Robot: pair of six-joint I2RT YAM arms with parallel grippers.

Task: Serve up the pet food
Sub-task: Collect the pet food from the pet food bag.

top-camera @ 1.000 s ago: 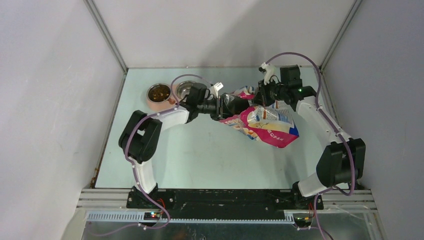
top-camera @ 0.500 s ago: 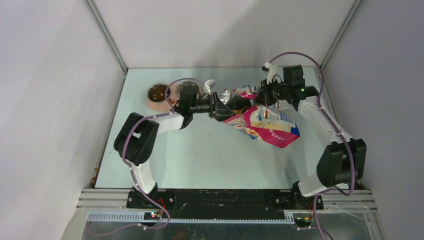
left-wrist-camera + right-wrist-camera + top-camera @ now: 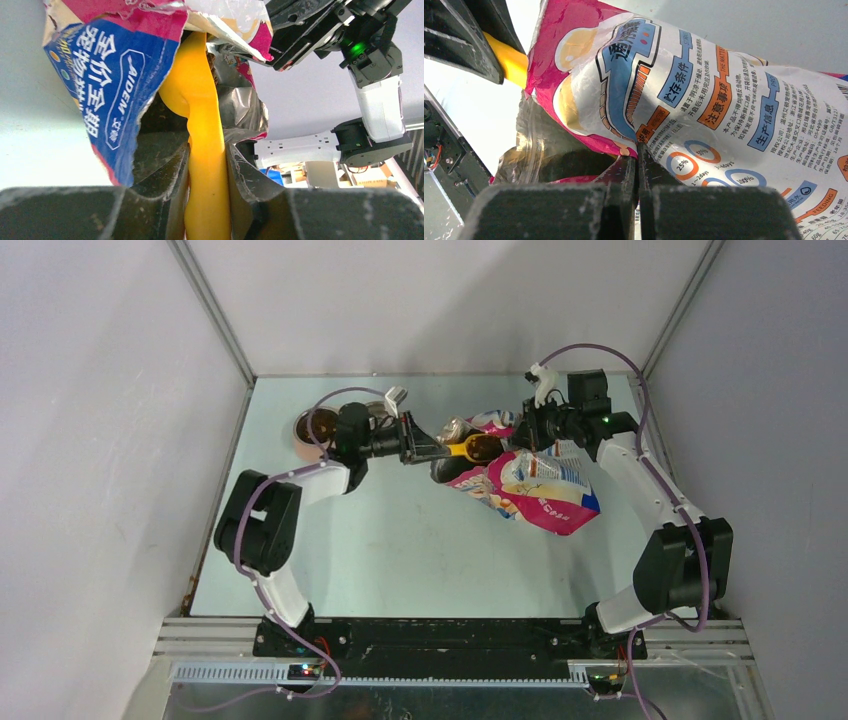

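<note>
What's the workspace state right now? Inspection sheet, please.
Surface: pale green table, no loose food seen.
Job's things: cat food bag on its side, mouth facing left; kibble appears to fill the scoop bowl at the bag's mouth; more in one bowl of the feeder.
Clutter: nothing seen.
Grippers: left gripper shut on the orange scoop handle; right gripper pinching the bag's edge.
Cables: purple cables looped along both arms.
Surroundings: grey walls, metal frame.

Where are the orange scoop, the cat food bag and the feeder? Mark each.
orange scoop (image 3: pixel 202 145), left wrist view, on its handle.
cat food bag (image 3: pixel 704 100), right wrist view, on its printed side.
feeder (image 3: pixel 300 430), top view, on its left bowl's rim.
</note>
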